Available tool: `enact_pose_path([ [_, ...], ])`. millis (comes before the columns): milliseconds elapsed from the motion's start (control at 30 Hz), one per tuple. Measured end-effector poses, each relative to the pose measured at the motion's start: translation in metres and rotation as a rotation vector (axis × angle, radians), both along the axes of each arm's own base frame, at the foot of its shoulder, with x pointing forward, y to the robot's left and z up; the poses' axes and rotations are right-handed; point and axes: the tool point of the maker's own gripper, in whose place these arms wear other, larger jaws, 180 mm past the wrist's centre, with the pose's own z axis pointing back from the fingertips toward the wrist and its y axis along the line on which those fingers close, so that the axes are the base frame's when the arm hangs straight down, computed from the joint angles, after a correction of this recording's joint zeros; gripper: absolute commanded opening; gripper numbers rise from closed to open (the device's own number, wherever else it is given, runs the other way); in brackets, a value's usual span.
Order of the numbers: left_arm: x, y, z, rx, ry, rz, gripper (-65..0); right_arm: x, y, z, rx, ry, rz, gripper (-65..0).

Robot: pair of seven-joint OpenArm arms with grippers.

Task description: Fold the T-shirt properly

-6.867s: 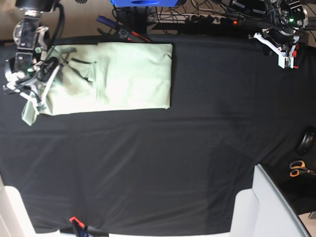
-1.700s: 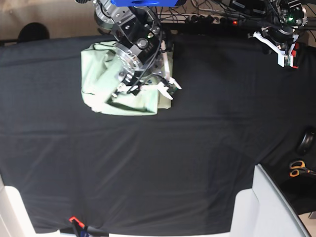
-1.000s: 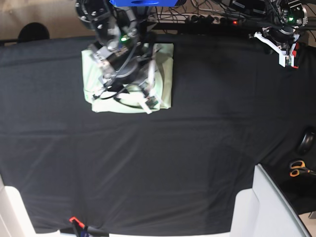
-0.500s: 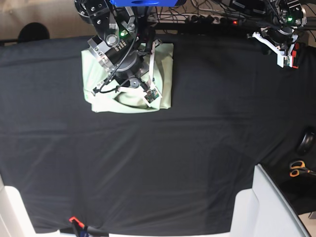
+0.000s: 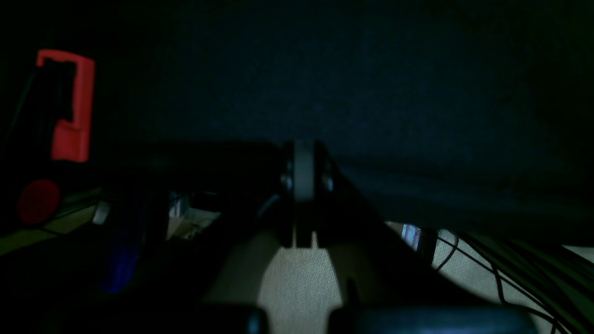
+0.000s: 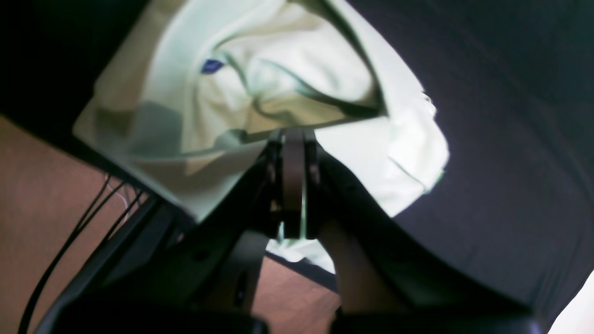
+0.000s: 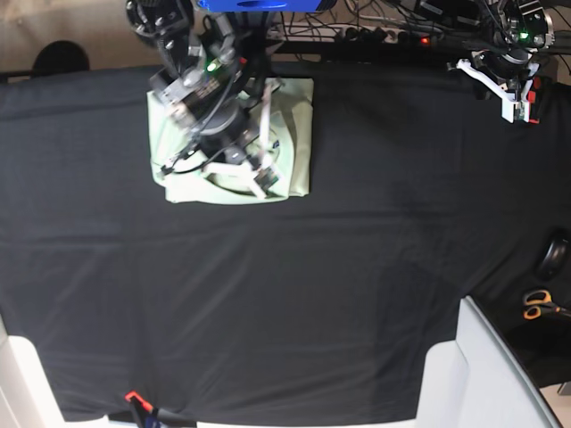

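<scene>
Shirt (image 7: 299, 134) lies folded into a rough rectangle at the far edge of the desk (image 7: 357, 267), its small blue label (image 6: 212, 66) showing in the right wrist view. Right gripper (image 7: 259, 174) hangs just over it, jaws pressed together on nothing. Left gripper (image 7: 516, 100) is parked well apart at the far corner, jaws likewise closed.

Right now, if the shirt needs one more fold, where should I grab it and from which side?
Probably the T-shirt edge on the base view's right: it lies flat, straight and uncovered on the table cloth. The right gripper hangs over the bundle's rumpled middle, so come from above and pinch that edge.
</scene>
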Motion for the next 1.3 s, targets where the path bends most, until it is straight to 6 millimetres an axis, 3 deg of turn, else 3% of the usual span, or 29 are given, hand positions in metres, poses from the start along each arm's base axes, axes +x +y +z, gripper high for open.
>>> enact_pose_path([
  [67,0.000,-0.002,-0.001,-0.004,0.001,-0.003,-65.0,-0.016,0.016,-0.002,0.021,0.025,0.047,-58.2],
  [167,0.000,-0.001,-0.001,-0.001,0.002,-0.003,-65.0,-0.036,0.037,-0.003,0.070,0.066,0.095,-38.7],
  [233,-0.001,-0.001,-0.001,-0.001,0.003,-0.003,-65.0,-0.036,0.037,-0.003,0.063,0.055,0.095,-29.2],
  [300,0.000,-0.001,0.000,-0.002,0.001,-0.003,-65.0,-0.038,0.038,-0.003,0.071,0.060,0.090,-24.5],
  [433,0.000,-0.001,-0.001,-0.001,0.000,-0.003,-65.0,-0.036,0.041,-0.001,0.094,0.040,0.084,-23.9],
  [1033,0.000,0.000,0.000,0.001,0.001,-0.005,-65.0,-0.041,0.041,-0.011,0.131,0.059,0.014,-25.8],
  [1100,0.000,0.000,0.000,0.001,0.001,-0.005,-65.0,-0.039,0.043,-0.011,0.144,0.045,0.016,-33.8],
  [1200,0.000,0.000,0.000,0.001,0.001,-0.005,-65.0,-0.048,0.041,-0.026,0.121,0.096,0.020,-51.4],
  [1300,0.000,0.000,0.000,0.001,0.001,-0.004,-65.0,-0.053,0.043,-0.032,0.125,0.118,0.025,-63.3],
])
